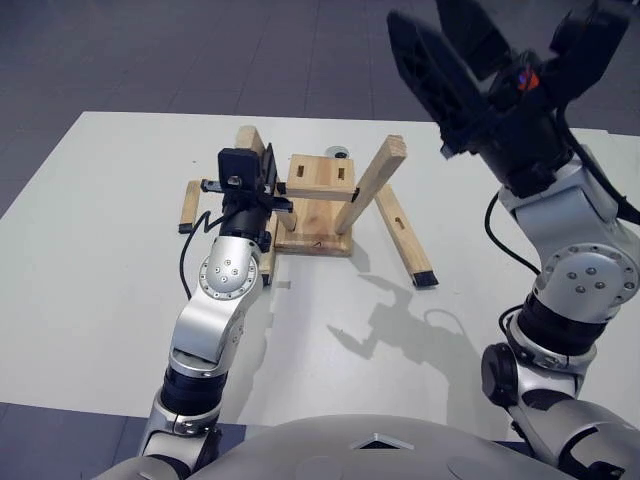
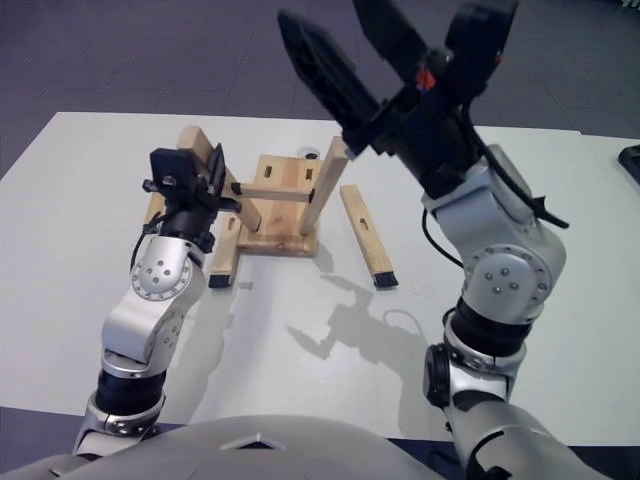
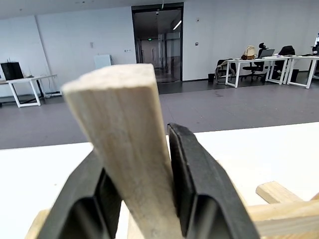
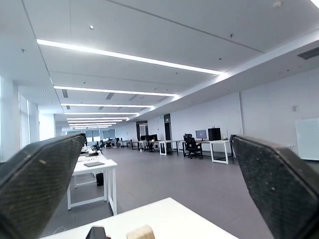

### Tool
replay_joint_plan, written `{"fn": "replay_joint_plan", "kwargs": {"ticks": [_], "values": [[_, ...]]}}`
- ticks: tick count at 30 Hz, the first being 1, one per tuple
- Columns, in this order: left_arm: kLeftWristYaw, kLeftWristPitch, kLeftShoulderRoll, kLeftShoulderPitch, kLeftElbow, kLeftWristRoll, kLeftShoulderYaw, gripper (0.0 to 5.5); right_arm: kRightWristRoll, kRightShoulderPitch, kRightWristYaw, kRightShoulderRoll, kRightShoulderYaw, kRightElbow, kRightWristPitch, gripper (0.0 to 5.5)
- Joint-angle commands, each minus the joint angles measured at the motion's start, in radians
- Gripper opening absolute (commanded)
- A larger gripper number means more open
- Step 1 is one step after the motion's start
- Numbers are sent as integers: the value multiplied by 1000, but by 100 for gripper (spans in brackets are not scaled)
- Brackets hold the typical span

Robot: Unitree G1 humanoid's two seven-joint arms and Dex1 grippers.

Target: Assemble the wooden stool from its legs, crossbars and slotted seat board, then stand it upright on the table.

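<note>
The part-built wooden stool lies upside down mid-table: its seat board (image 1: 316,242) is flat on the surface. One leg (image 1: 378,180) leans upward from it, and a crossbar (image 1: 318,192) runs across to a second leg (image 3: 124,149). My left gripper (image 1: 262,180) is shut on that second leg, whose black fingers (image 3: 194,184) press both of its sides. My right gripper (image 1: 452,45) hangs open high above the table's right half, its fingers (image 4: 40,184) wide apart with nothing between them.
A loose leg with a black foot (image 1: 405,240) lies right of the stool. A shorter wooden piece (image 1: 188,205) lies to its left, and another (image 1: 268,262) beside my left wrist. A small grey round item (image 1: 338,153) sits behind the stool. The white table (image 1: 100,260) has bare room in front.
</note>
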Motion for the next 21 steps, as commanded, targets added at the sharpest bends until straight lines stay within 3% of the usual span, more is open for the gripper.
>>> {"fn": "replay_joint_plan", "kwargs": {"ticks": [1,6,11,14,19,21], "values": [[-189,273,224,70,237,158,-251,119,-20,-63,-105,45,8,23,-46,540],[-200,277,239,74,291,123,-177,119,-138,-92,-208,36,-12,140,-85,540],[-219,274,77,78,335,-103,33,119,-211,-121,-282,46,-30,209,-123,540],[-229,293,12,66,336,-209,104,119,-220,-152,-307,52,-38,222,-138,540],[-235,283,15,63,356,-215,61,118,-224,-169,-303,46,-38,238,-149,540],[-246,280,18,65,358,-212,41,165,-222,-168,-301,44,-35,244,-151,540]]}}
